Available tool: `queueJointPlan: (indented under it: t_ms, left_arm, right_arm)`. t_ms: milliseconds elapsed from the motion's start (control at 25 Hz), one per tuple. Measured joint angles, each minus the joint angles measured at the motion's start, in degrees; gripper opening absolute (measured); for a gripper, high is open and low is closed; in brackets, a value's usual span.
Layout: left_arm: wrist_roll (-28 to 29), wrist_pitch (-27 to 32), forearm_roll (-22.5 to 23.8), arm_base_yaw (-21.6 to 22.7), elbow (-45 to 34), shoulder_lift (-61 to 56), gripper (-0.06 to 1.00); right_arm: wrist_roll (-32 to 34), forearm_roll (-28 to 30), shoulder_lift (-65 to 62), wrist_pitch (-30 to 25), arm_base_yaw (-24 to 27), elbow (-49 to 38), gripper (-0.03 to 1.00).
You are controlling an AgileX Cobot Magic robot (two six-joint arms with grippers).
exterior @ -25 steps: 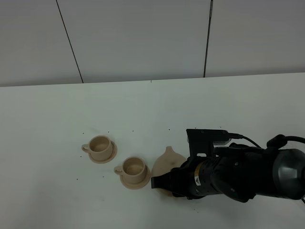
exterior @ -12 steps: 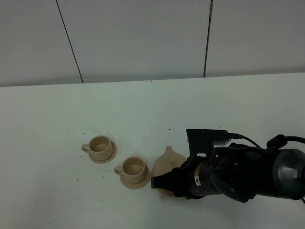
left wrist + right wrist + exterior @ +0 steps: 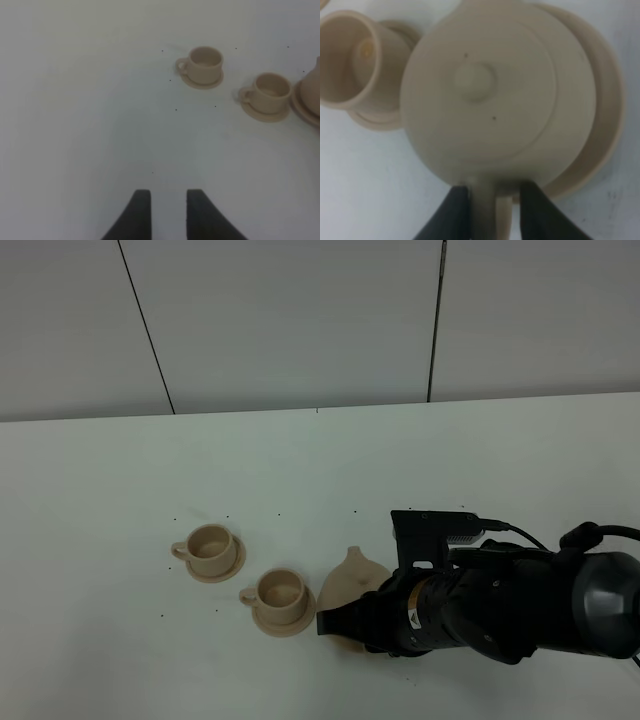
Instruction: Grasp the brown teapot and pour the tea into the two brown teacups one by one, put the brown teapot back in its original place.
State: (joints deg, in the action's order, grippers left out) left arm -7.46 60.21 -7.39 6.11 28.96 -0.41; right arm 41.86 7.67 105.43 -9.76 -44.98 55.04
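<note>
While right gripper (image 3: pixel 495 191) is straddling the brown teapot (image 3: pixel 485 95) handle | jaws perhaps touching it, can't tell if clamped | squeezing firm first, then lifting level off saucer (image 3: pixel 606 100) beneath teapot.

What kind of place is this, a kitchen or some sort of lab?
Probably a robotics test bench, not a kitchen: a plain white table, a blank panelled wall behind it, and a black robot arm over a tan teapot beside two teacups.
</note>
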Motion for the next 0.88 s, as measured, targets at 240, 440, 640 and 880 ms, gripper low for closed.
queueJointPlan:
  t_ms: [240,440,640,880]
  left_arm:
    - [0.00,0.00,0.00,0.00,0.00,0.00,0.24]
    - [0.00,0.00,0.00,0.00,0.00,0.00,0.24]
    - [0.00,0.00,0.00,0.00,0.00,0.00,0.24]
    - [0.00,0.00,0.00,0.00,0.00,0.00,0.24]
  right_arm:
    - [0.00,0.00,0.00,0.04,0.00,0.00,0.20]
    - [0.01,-0.05,0.69,0.48,0.00,0.00,0.18]
    - [0.01,-0.15,0.87,0.70,0.00,0.00,0.15]
    - [-0.38,-0.21,0.94,0.85,0.00,0.00,0.11]
